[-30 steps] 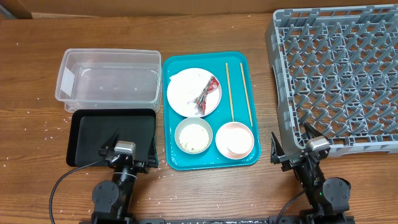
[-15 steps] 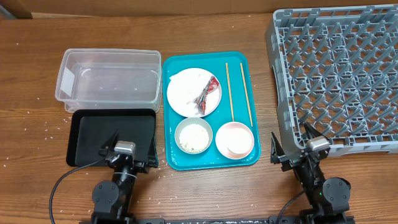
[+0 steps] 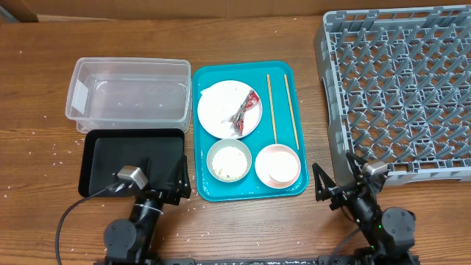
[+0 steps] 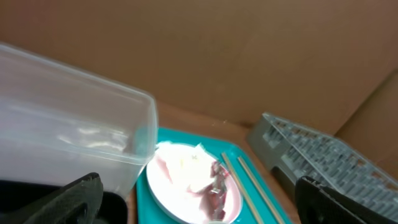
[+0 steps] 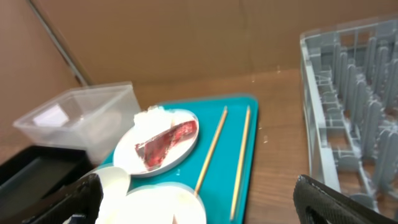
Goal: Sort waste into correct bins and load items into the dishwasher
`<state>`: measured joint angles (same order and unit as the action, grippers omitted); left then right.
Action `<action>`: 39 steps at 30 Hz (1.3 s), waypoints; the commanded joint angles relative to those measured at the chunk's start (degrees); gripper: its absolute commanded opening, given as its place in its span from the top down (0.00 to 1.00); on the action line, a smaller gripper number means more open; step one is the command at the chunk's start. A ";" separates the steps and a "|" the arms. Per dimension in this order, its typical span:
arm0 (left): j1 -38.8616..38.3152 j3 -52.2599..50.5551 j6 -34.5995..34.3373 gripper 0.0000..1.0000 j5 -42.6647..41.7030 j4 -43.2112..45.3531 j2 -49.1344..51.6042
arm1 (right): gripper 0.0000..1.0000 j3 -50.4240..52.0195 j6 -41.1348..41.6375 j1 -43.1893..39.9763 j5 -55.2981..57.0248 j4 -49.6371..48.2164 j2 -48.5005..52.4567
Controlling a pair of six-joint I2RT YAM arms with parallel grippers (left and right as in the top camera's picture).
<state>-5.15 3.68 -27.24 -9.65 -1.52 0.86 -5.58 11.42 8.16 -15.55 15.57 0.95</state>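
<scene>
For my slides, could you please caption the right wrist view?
Teal tray carrying a plate with a red wrapper and two chopsticks; grey dish rack at right.

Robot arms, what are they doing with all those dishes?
Nobody holds anything right now. The left gripper and right gripper are both open, raised at the near edge of the table. The white plate with the wrapper, the rice bowl, the pink bowl and the chopsticks all sit on the teal tray. The clear tub, black tray and dish rack look empty, so sorting has not started.
</scene>
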 commanded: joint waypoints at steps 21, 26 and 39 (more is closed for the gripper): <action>0.24 73.64 10.51 0.00 -4.20 -68.83 54.95 | 0.00 -64.43 -0.96 -0.42 -7.02 49.59 51.63; 0.24 74.97 10.05 0.00 -11.89 -68.81 60.41 | 0.00 -64.89 -0.96 -0.42 -9.81 50.03 55.80; -17.22 74.75 8.59 0.15 -5.42 -64.63 74.27 | 0.00 -64.89 0.46 -0.42 -8.07 50.34 58.14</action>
<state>-16.45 77.41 -18.33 -19.31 -68.71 71.90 -68.79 10.92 7.90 -24.36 66.30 59.37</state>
